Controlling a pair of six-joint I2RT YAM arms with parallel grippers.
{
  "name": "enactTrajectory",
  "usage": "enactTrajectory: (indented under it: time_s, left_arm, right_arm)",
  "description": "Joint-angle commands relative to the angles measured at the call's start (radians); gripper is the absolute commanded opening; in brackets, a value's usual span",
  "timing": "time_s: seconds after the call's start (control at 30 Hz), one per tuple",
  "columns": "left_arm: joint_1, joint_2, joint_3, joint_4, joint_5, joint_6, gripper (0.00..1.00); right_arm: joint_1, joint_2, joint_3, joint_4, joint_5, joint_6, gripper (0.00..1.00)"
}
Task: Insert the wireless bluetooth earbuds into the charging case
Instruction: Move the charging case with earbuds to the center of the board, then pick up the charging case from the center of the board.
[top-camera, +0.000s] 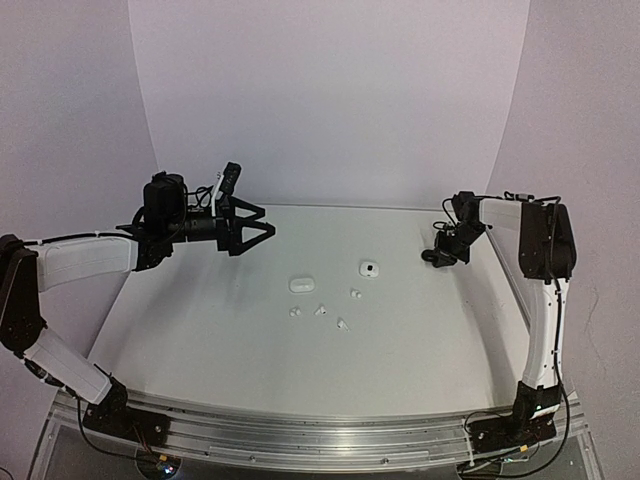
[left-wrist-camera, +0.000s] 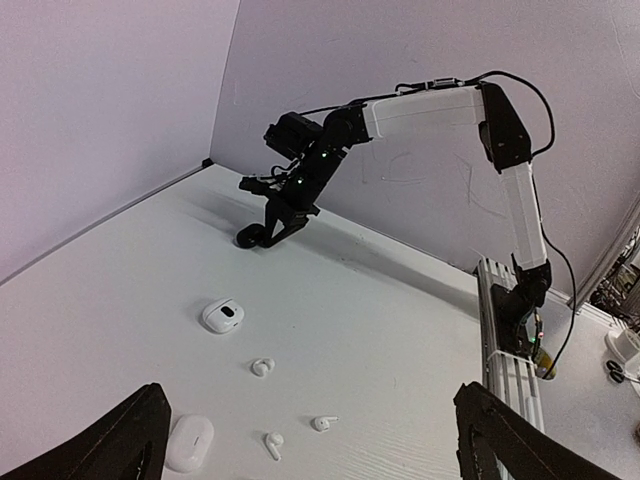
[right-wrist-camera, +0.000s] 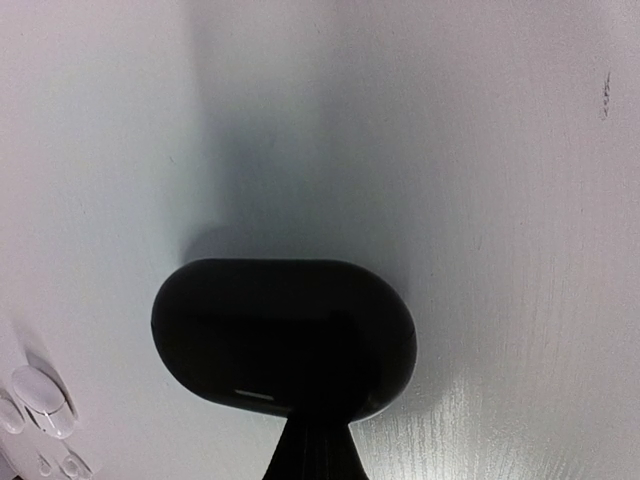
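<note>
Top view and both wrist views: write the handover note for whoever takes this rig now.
Left gripper: open, empty, held above the table's left side.
Right gripper: shut, tip against the black case at far right; a grip cannot be confirmed.
Four white earbuds lie loose mid-table beside the oval white case and the round white case.
Done: no bud seated in view.
Left: all four white buds; black buds not visible.

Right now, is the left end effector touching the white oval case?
Apart. The top view shows a strip of table between the open left end effector and the oval case.
</note>
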Motion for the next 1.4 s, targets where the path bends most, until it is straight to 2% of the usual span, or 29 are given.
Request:
enactTrajectory:
  time_s: [0.0, 0.03, 0.1, 0.2, 0.3, 0.33, 0.47, 0.6, 0.87, 1.07, 1.37]
  left_arm:
    - [0.007, -0.012, 0.003, 0.019, -0.013, 0.016, 0.99]
    - [0.010, -0.012, 0.003, 0.015, -0.017, 0.014, 0.99]
    - [0.017, -0.010, 0.000, 0.012, -0.024, 0.005, 0.99]
    - [0.023, -0.005, -0.012, 0.020, -0.026, -0.007, 0.99]
    - [0.026, -0.004, -0.031, 0.035, -0.032, -0.029, 1.00]
    - [0.025, -0.006, -0.036, 0.039, -0.034, -0.033, 0.99]
    - [0.026, -0.027, -0.052, 0.031, -0.038, -0.024, 1.00]
    - [0.026, -0.048, -0.048, 0.006, -0.043, 0.004, 0.99]
    - [0.026, -0.070, -0.038, -0.040, -0.047, 0.033, 0.99]
    - [0.026, -0.062, -0.023, -0.057, -0.042, 0.051, 0.99]
    - [0.026, -0.043, -0.012, -0.056, -0.040, 0.050, 0.99]
  right_arm:
    - [0.013, -0.111, -0.038, -0.001, -0.025, -0.022, 0.01]
    - [0.022, -0.145, -0.042, -0.001, -0.032, -0.042, 0.02]
    - [0.048, -0.209, -0.040, 0.001, -0.036, -0.083, 0.14]
    - [0.099, -0.270, -0.047, 0.036, -0.099, -0.147, 0.43]
    - [0.183, -0.289, -0.083, 0.086, -0.184, -0.307, 0.84]
    - [0.217, -0.290, -0.096, 0.104, -0.185, -0.386, 0.90]
    - [0.334, -0.287, -0.163, 0.165, -0.159, -0.795, 0.98]
    - [0.338, -0.233, -0.135, 0.230, -0.112, -0.965, 0.98]
    - [0.339, -0.064, 0.006, 0.228, -0.071, -1.060, 0.98]
    - [0.339, 0.000, 0.030, 0.201, -0.108, -1.130, 0.98]
    - [0.336, 0.048, 0.026, 0.147, -0.117, -1.148, 0.89]
